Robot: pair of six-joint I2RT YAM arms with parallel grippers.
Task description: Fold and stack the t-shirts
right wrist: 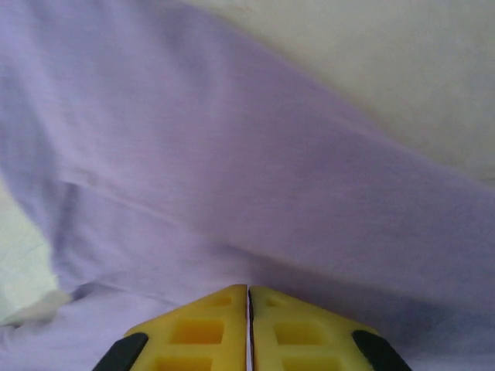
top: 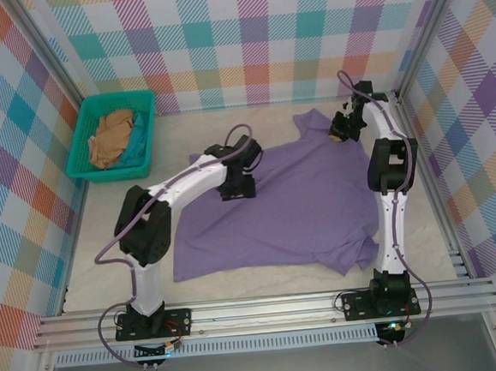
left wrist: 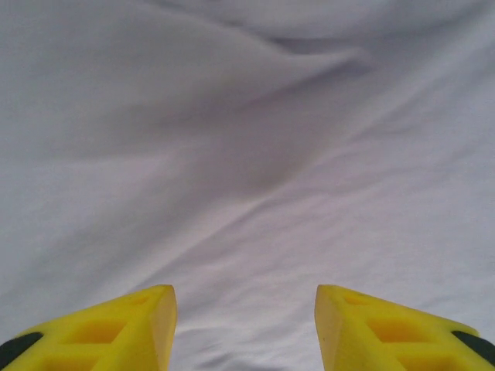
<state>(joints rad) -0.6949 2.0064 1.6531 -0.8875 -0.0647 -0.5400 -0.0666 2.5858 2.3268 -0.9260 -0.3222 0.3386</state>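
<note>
A lavender t-shirt (top: 284,208) lies spread out flat in the middle of the table. My left gripper (top: 235,189) hangs above its upper left part, and in the left wrist view it stands open (left wrist: 246,297) with smooth cloth (left wrist: 247,154) between and beyond its yellow fingers. My right gripper (top: 340,131) is at the shirt's far right corner, by the sleeve. In the right wrist view its jaws (right wrist: 247,287) are pressed together at a raised fold of lavender cloth (right wrist: 232,154). A tan t-shirt (top: 111,138) lies crumpled in the basket.
A teal plastic basket (top: 112,97) stands at the back left, with blue cloth under the tan shirt. Checked walls close in the table on three sides. A metal rail (top: 266,309) runs along the near edge by the arm bases.
</note>
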